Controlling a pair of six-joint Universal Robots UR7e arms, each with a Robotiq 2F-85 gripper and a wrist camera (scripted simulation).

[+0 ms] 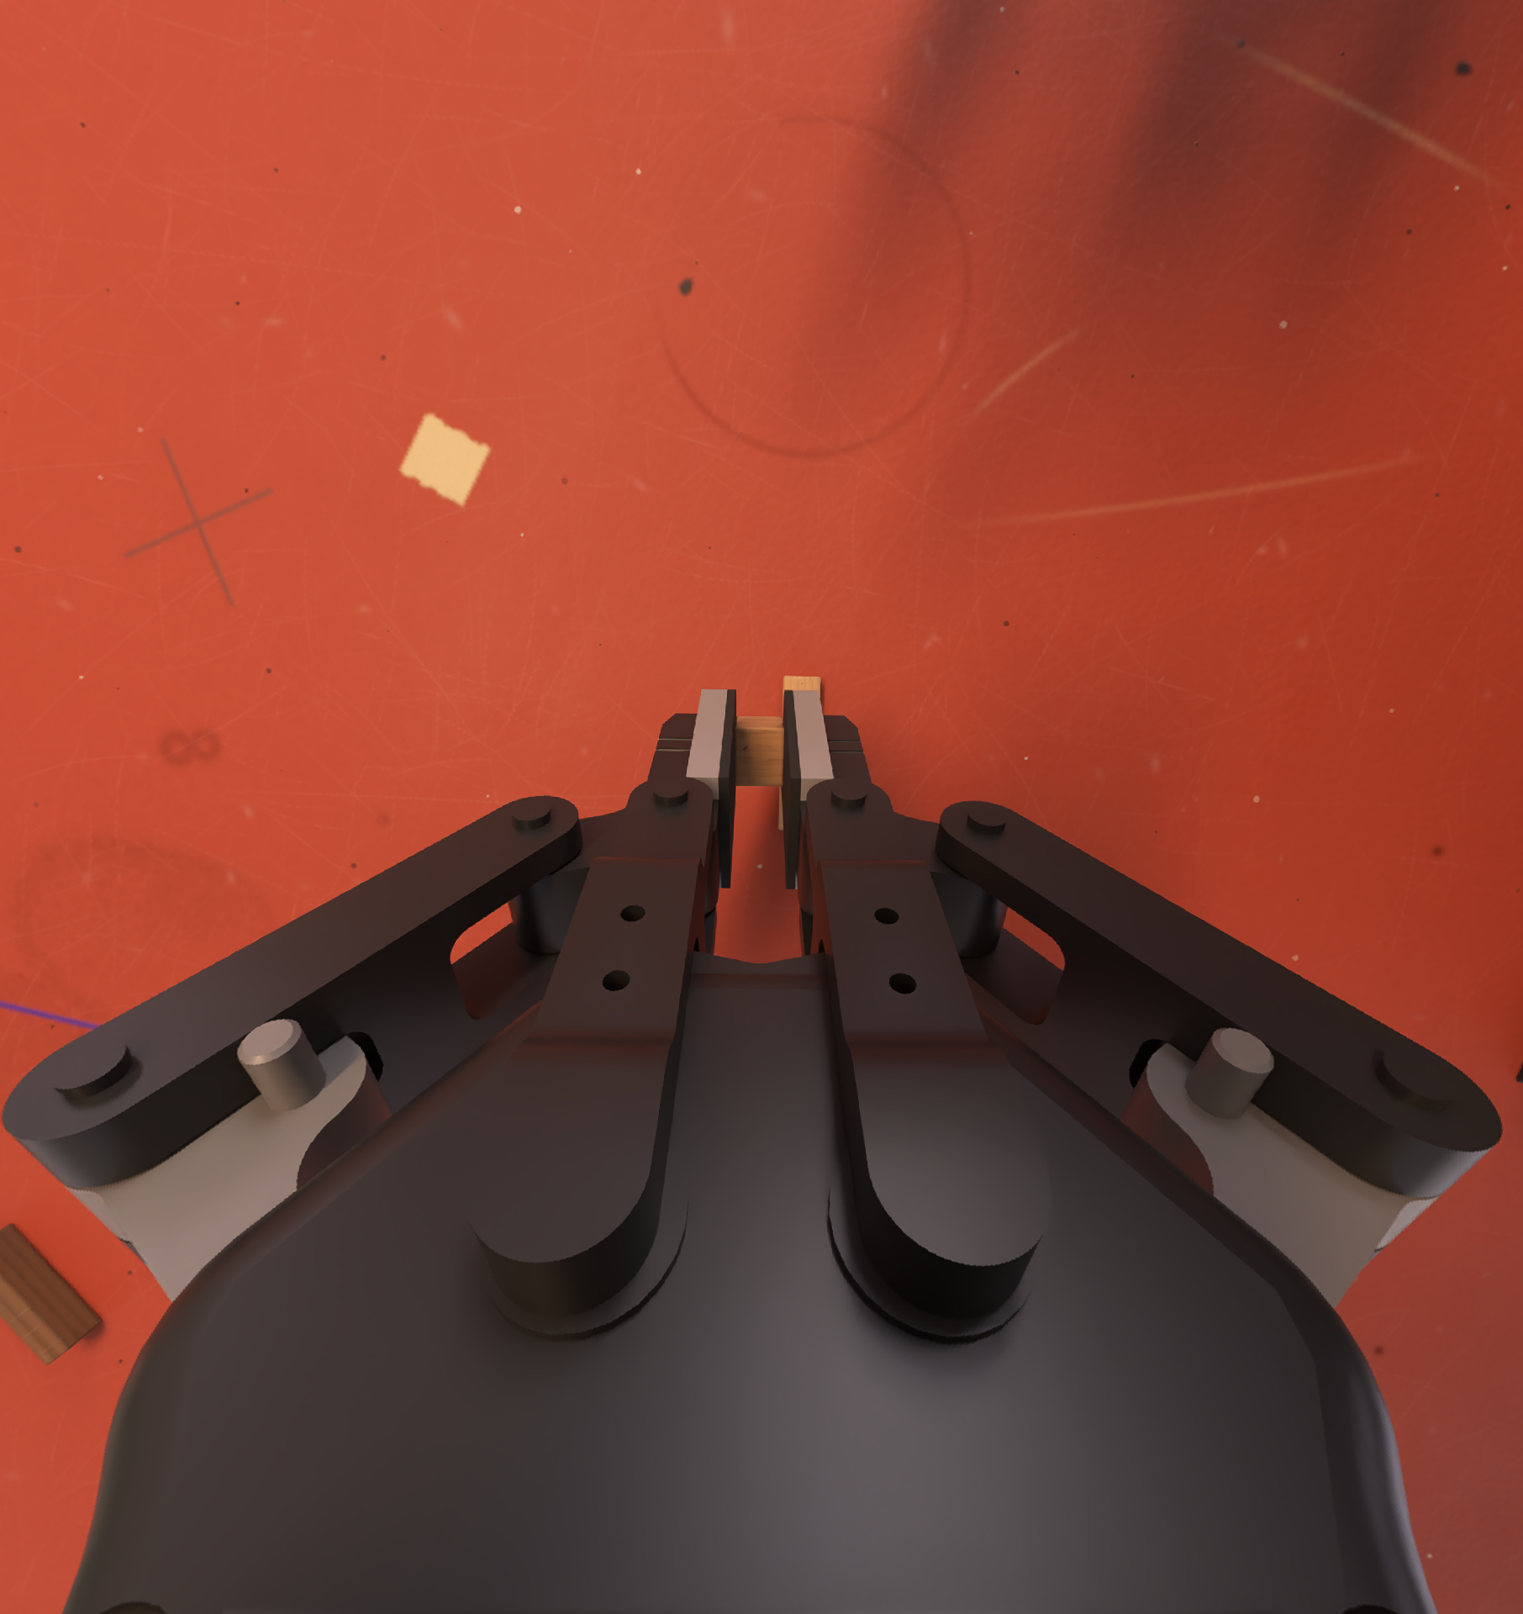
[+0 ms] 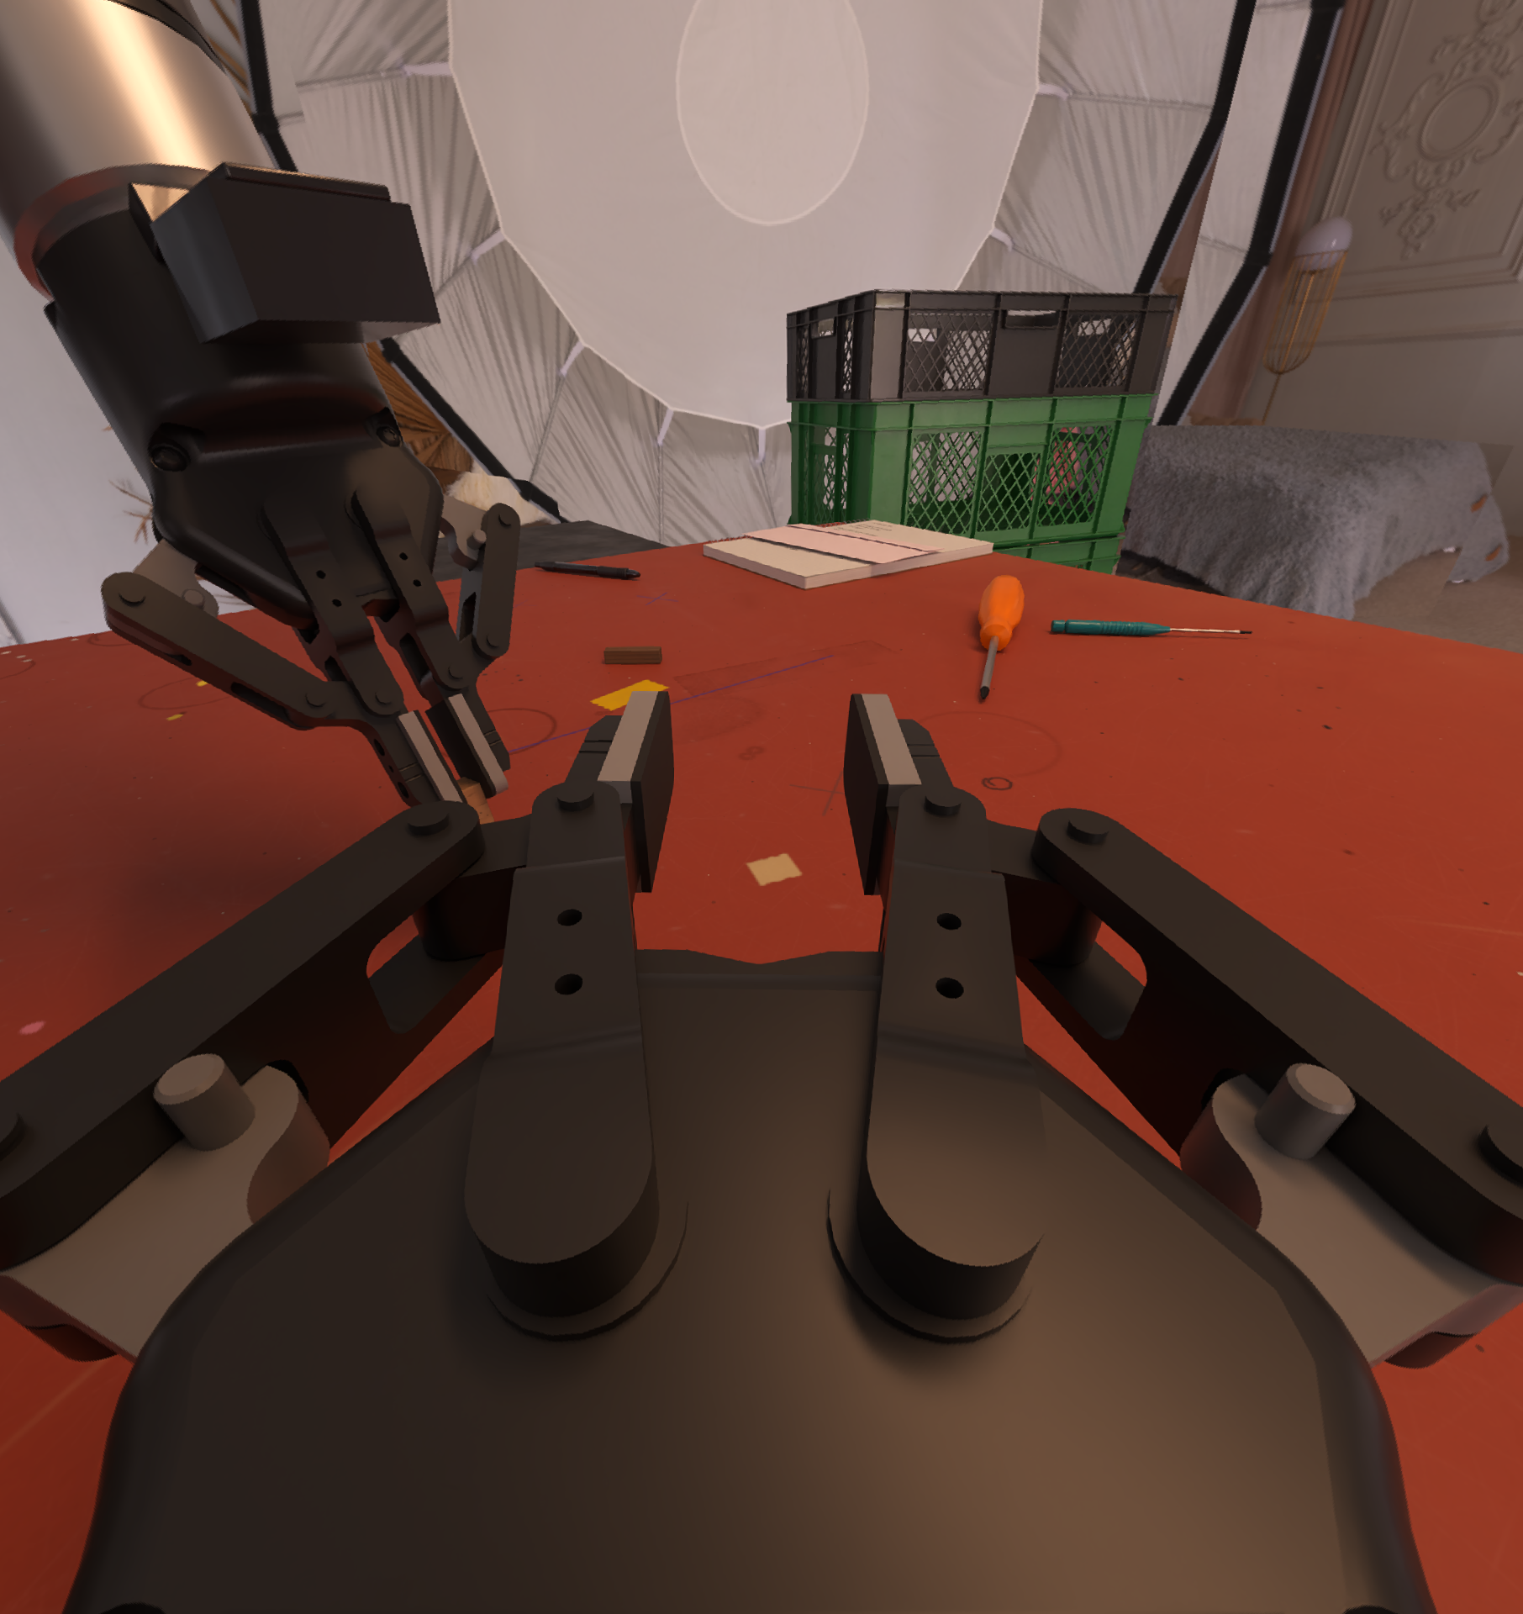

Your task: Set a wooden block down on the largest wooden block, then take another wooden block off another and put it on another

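Note:
In the left wrist view my left gripper (image 1: 758,709) is shut on a small tan wooden block (image 1: 759,753) held between its pads. A paler wooden block (image 1: 802,684) sits just behind the right finger, mostly hidden. A dark brown wooden block (image 1: 29,1293) lies flat on the red table at the lower left; it also shows in the right wrist view (image 2: 632,655), far centre. My right gripper (image 2: 758,725) is open and empty above the table. The left gripper (image 2: 457,777) shows there at the left, low over the table, with the tan block (image 2: 476,796) partly hidden.
On the red table (image 2: 1177,830) lie an orange screwdriver (image 2: 998,616), a teal screwdriver (image 2: 1125,627), a book (image 2: 845,550) and a pen (image 2: 588,570). Black and green crates (image 2: 968,428) stand behind the far edge. A flat tan patch (image 1: 444,458) marks the table.

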